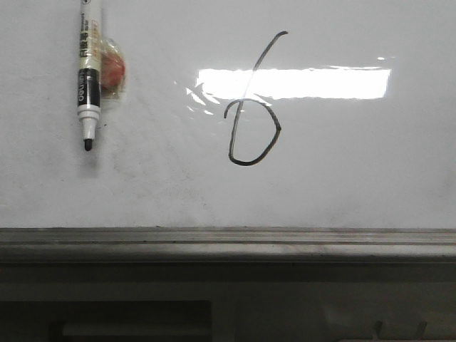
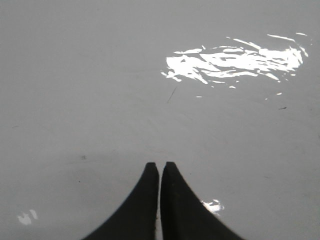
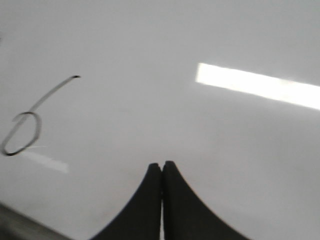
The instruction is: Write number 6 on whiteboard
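Number 6 on whiteboard, well aside from right gripper (both pincers closed, empty).

Pretty dim down below: a dark cabinet-like front in shadow, with a bright strip-light glare higher up.

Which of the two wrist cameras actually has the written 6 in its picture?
The right wrist view: the number 6 is drawn on the whiteboard there; the left wrist view shows only bare board and glare.

Glossy smooth whiteboard, dull metal ledge, plastic marker
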`<action>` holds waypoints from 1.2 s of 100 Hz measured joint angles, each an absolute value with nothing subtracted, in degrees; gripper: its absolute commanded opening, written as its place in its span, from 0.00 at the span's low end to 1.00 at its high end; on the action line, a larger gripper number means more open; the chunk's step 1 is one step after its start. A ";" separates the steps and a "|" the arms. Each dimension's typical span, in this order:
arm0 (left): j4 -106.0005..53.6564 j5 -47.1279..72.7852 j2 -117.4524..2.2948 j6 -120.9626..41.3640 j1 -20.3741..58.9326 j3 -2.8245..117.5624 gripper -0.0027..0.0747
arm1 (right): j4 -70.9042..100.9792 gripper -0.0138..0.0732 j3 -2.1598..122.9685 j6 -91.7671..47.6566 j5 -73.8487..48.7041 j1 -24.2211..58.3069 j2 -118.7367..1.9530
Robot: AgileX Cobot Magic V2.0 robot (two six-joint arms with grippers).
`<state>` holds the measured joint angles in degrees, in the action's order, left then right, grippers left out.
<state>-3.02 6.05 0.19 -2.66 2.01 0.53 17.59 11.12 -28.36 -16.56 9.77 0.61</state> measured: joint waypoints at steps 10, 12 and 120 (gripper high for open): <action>-3.02 6.05 0.19 -2.66 2.01 0.53 0.01 | 8.69 0.08 7.41 -19.86 -11.54 6.98 0.61; -3.02 6.05 0.19 -2.66 2.01 0.53 0.01 | 7.67 0.08 6.60 -18.99 -10.85 6.38 0.61; -3.02 6.05 0.19 -2.66 2.01 0.53 0.01 | 0.95 0.08 -0.60 -16.25 -2.60 2.02 0.61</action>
